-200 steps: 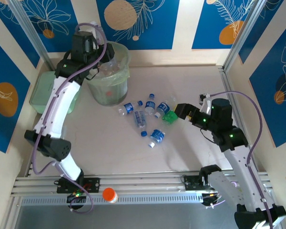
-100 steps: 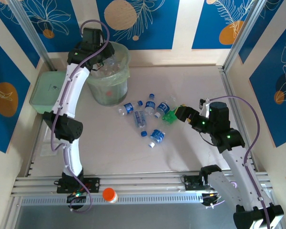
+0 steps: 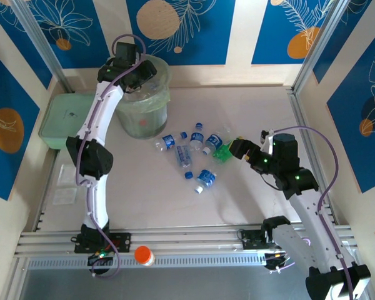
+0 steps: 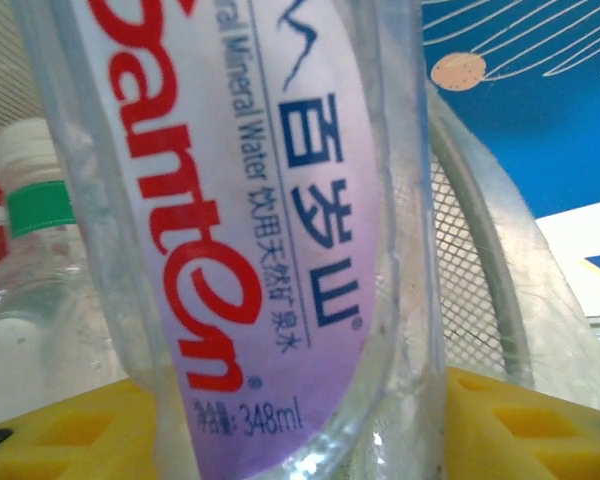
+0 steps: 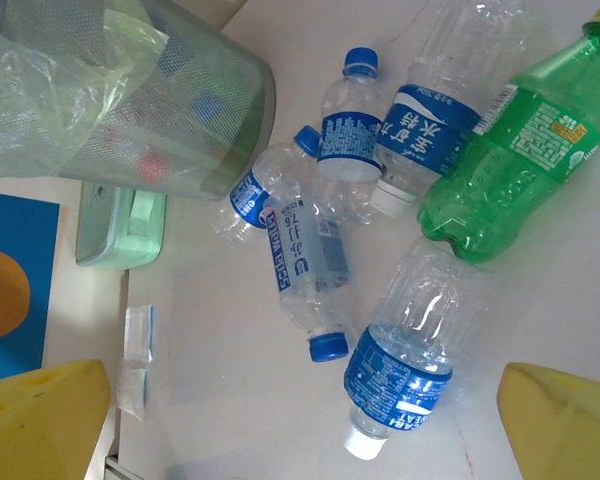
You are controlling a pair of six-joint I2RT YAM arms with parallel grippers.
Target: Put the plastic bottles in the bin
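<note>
On the counter (image 3: 250,112) the bin (image 3: 144,119) stands far left with a lidded box (image 3: 59,119) just beside it. Several loose bottles (image 3: 189,153) lie clustered near the middle, a green bottle (image 3: 222,152) at the cluster's right edge. Over the bin's mouth a red-lettered bottle (image 4: 250,230) stands between the left fingers (image 4: 70,440), though I cannot tell whether they grip it. The right fingers (image 5: 40,410) are spread wide and empty, just right of the green bottle.
</note>
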